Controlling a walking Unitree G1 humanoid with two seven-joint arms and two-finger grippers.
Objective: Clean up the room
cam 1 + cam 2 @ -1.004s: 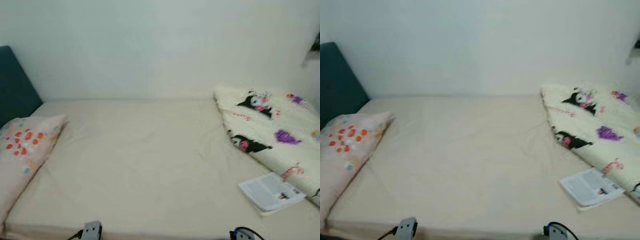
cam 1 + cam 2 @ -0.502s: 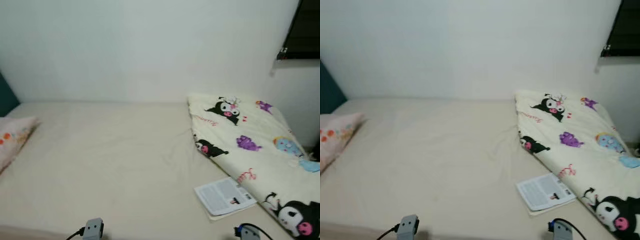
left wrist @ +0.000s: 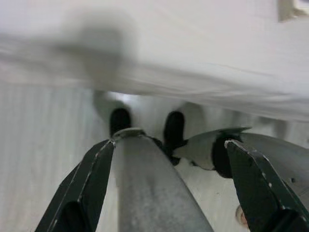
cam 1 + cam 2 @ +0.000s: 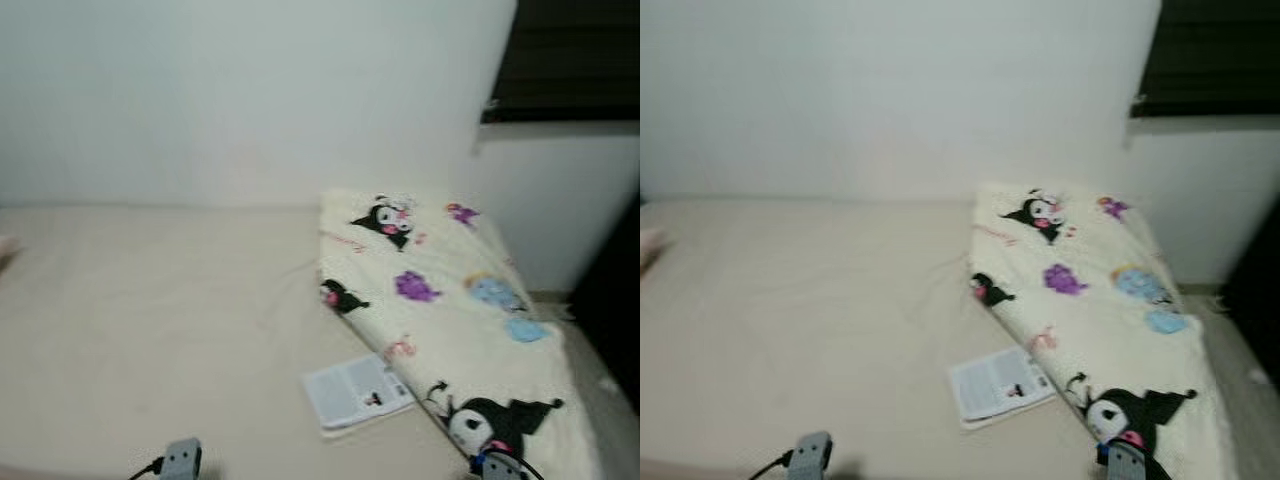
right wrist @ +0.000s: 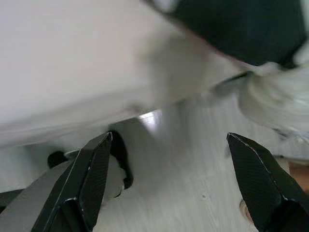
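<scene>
A cream quilt (image 4: 440, 300) printed with cartoon figures lies folded along the right side of a beige bed (image 4: 150, 330). A thin booklet (image 4: 356, 390) rests on the mattress against the quilt's near edge. Both arms hang low beside the bed. My left gripper (image 3: 169, 193) is open, looking down past a silver leg toward pale floor. My right gripper (image 5: 169, 188) is open too, above light wood flooring with the bed's side beside it. Nothing is held in either one.
A white wall (image 4: 250, 100) backs the bed. A dark window (image 4: 575, 55) sits at the upper right, with a dark strip (image 4: 615, 290) and grey floor (image 4: 610, 400) past the bed's right end. Two grey wrist connectors (image 4: 180, 460) poke up at the bottom edge.
The camera has swung to the right: the pillow and headboard slid out on the left, while the quilt, booklet and window came toward the middle. The things on the bed did not move.
</scene>
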